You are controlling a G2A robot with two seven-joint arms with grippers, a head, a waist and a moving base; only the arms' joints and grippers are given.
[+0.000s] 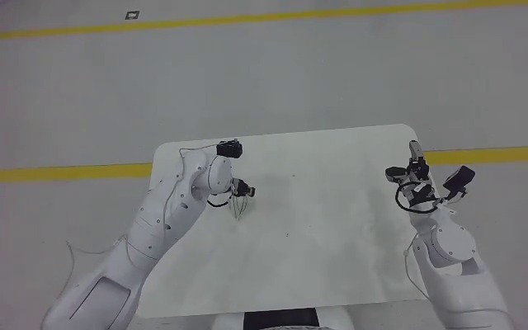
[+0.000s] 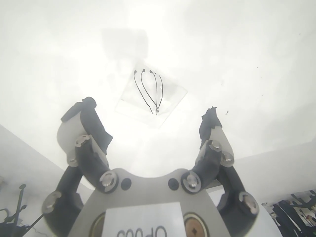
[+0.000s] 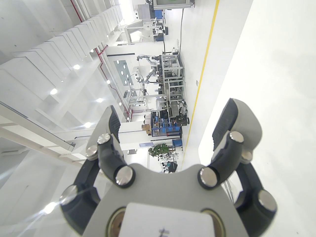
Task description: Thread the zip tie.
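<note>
**Inspector:** Where are the zip ties lying?

**Assistant:** Four thin black zip ties (image 2: 150,92) are lying on a clear plastic sheet (image 2: 172,94) on the left part of the bench (image 1: 330,247). Their heads are spreading apart and their tails are crossing.

**Inspector:** What is the left claw doing?

**Assistant:** The left claw (image 2: 147,110) is hanging above the sheet. Its fingers are standing wide apart and holding nothing.

**Inspector:** And the right claw?

**Assistant:** The right claw (image 3: 171,110) is sitting at the bench's right edge, well apart from the ties and pointing out toward the room. It too is gaping wide and gripping nothing.
</note>
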